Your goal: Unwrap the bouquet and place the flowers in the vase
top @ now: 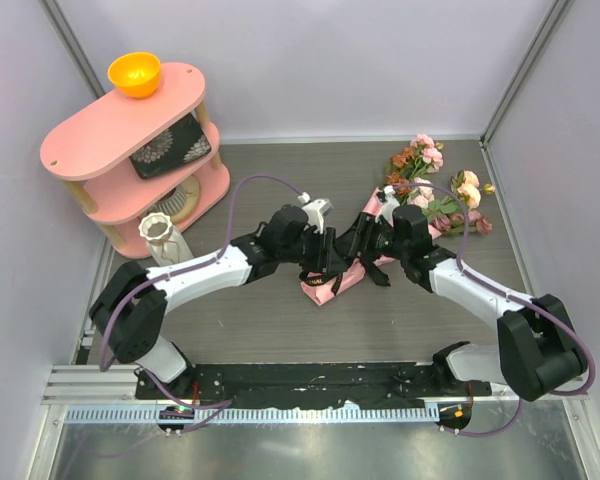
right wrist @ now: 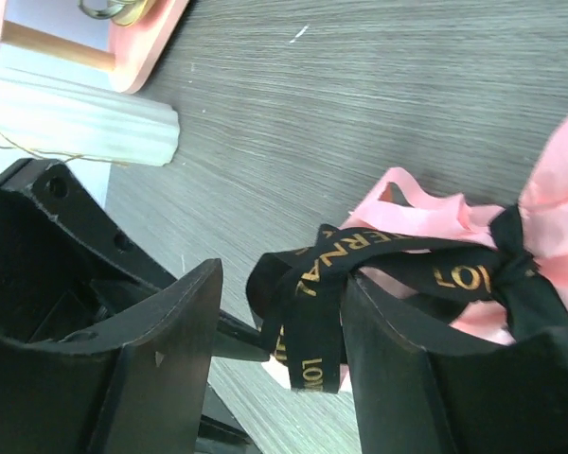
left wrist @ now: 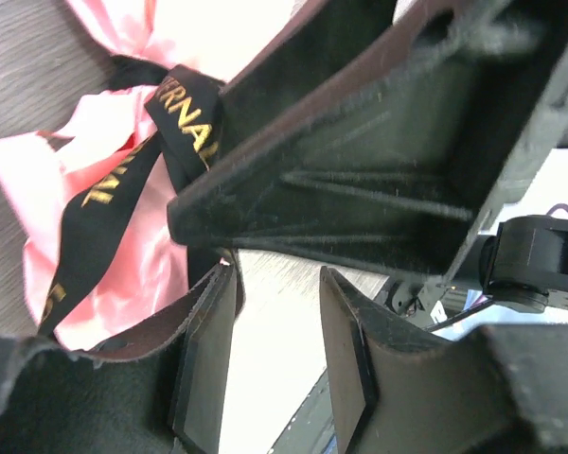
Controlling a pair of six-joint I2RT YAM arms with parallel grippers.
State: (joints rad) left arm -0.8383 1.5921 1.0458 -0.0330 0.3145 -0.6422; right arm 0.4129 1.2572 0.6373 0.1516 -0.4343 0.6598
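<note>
Salmon paper (left wrist: pixel 28 180), thin and crushable, wraps the bouquet (top: pixel 325 288) lying on the surface (top: pixel 280 335) between your hands. Your left hand (left wrist: pixel 279 284) and right hand (right wrist: pixel 282 307) both stand released, grasping nothing. Judge the black ribbon (right wrist: pixel 398 248) limp and slippery: pinch its loose loop.

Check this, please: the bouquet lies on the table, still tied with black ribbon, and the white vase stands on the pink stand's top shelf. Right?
Wrong only about the vase: the top external view shows it on the table beside the pink stand. The bouquet lies on the table, black ribbon tied.
</note>
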